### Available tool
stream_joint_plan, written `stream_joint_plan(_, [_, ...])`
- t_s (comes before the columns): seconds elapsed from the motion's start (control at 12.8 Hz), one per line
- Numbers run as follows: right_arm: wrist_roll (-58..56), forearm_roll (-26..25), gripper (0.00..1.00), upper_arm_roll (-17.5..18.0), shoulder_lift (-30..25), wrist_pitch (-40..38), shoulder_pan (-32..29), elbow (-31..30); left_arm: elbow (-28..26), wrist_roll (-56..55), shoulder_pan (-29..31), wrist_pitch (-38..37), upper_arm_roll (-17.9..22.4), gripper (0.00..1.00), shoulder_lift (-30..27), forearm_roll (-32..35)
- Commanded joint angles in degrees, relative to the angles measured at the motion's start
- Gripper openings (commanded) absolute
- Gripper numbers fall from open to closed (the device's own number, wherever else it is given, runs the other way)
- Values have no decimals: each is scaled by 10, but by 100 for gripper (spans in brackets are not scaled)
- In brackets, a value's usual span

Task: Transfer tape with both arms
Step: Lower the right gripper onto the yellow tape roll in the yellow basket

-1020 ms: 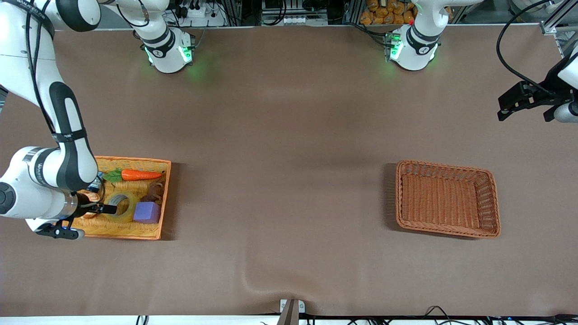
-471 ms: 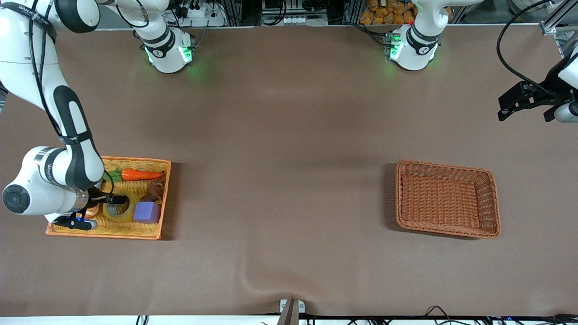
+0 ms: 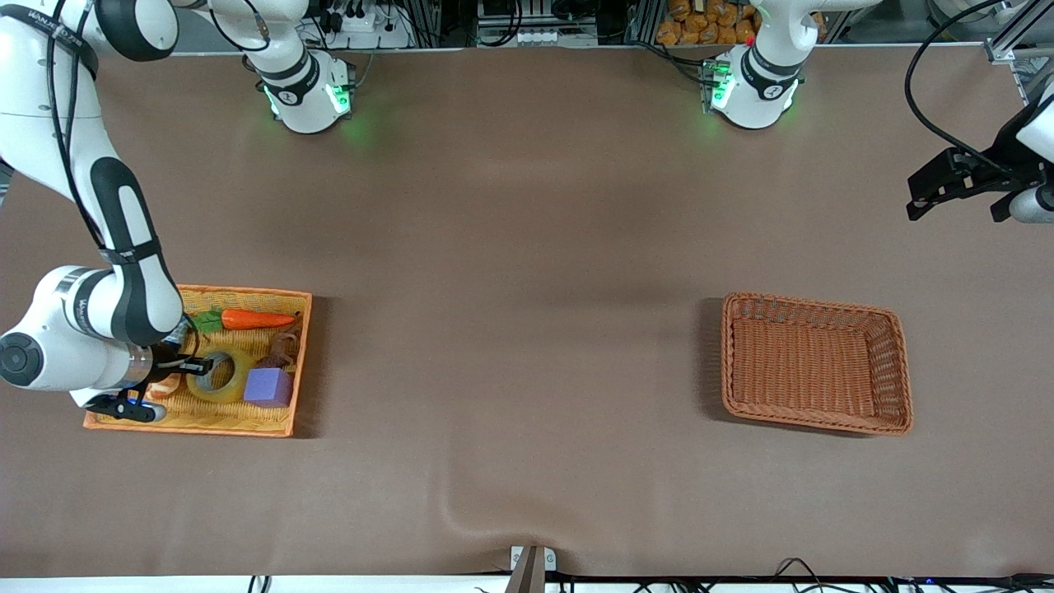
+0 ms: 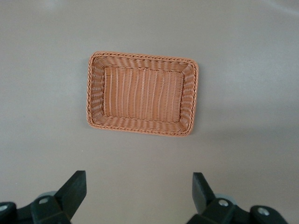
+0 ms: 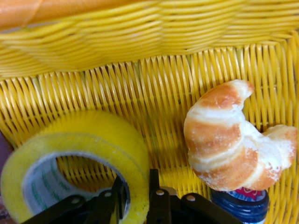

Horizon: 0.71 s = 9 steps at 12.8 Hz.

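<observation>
Right wrist view: right gripper (image 5: 135, 200) pinches the wall of the tape (image 5: 77, 163), one finger inside the ring, one outside.
Tape sits in the yellow basket (image 3: 247, 422) midway along the table's side at the right arm's end, w/ a croissant (image 5: 233, 135) just beside it & a purple cube (image 3: 268, 387) touching its rim. Best lift looks straight up & slow, so the roll clears both w/o swinging on that thin pinch. Left gripper (image 4: 138, 196) waits w/ fingers spread wide, high over the left arm's end, the wicker basket (image 4: 142, 130) below it.
</observation>
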Motion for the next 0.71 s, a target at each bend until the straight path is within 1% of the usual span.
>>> stream_joint_plan(0.0, [-1, 6, 0, 7, -4, 6, -19, 9, 0, 16, 6, -7, -2, 100, -10, -11])
stream_joint_plan(0.16, [-5, 6, 0, 8, -22, 0, -20, 34, 0, 15, 6, -7, -2, 100, -9, -11])
stream_joint_plan(0.31, [-7, 5, 0, 8, -55, -1, -21, 35, 0, 15, 6, -7, -2, 100, -9, -11])
stream_joint_plan(0.47, [-4, 6, 0, 12, -76, -11, -15, 36, 0, 15, 6, -7, -2, 100, -9, -11])
stream_joint_plan(0.55, [-1, 7, 0, 24, -86, -18, -9, 37, 0, 13, 5, -7, -4, 100, -9, -11])
stream_joint_plan(0.63, [7, 9, 0, 44, -94, -33, -4, 42, 1, 9, 3, -7, -6, 100, -9, -11])
